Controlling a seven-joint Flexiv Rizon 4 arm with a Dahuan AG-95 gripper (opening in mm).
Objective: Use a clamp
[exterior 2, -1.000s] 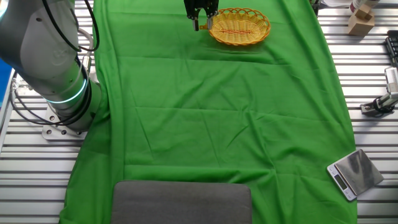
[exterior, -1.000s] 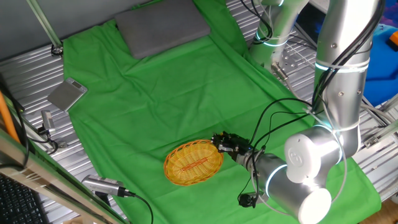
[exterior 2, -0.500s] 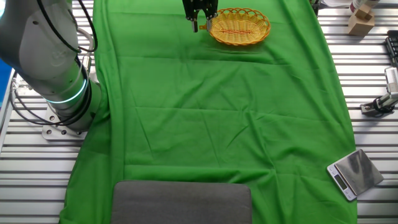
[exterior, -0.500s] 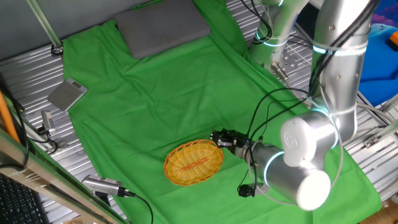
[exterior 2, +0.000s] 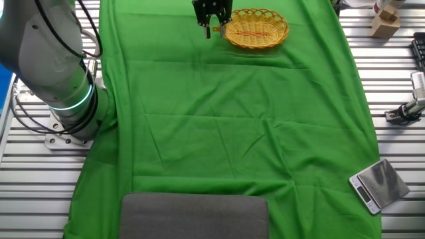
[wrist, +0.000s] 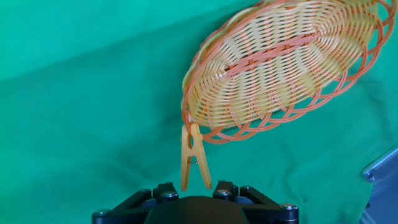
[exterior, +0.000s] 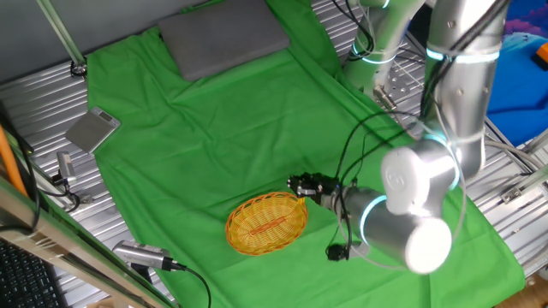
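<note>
The clamp (wrist: 194,158), a small yellow-orange clip, is pinched onto the rim of the oval wicker basket (wrist: 298,74), with its two prongs pointing back toward the hand. My gripper (wrist: 194,188) sits just behind those prongs; only its black base shows in the hand view, with a finger mount on either side of the prongs and not touching them. In one fixed view the gripper (exterior: 297,186) hangs at the basket's (exterior: 265,224) right end. In the other fixed view the gripper (exterior 2: 212,30) is left of the basket (exterior 2: 255,28), with the clamp (exterior 2: 216,28) as an orange speck.
A grey pad (exterior: 224,36) lies at one end of the green cloth (exterior: 257,137). A small scale (exterior: 92,130) sits across the cloth's edge, partly on the metal table. A silver cylinder with a cable (exterior: 141,255) lies near the basket's end of the table. The arm's base (exterior 2: 63,93) stands beside the cloth.
The gripper and arm have drawn back a little from the basket. The clamp stays on the rim and the basket has not moved.
</note>
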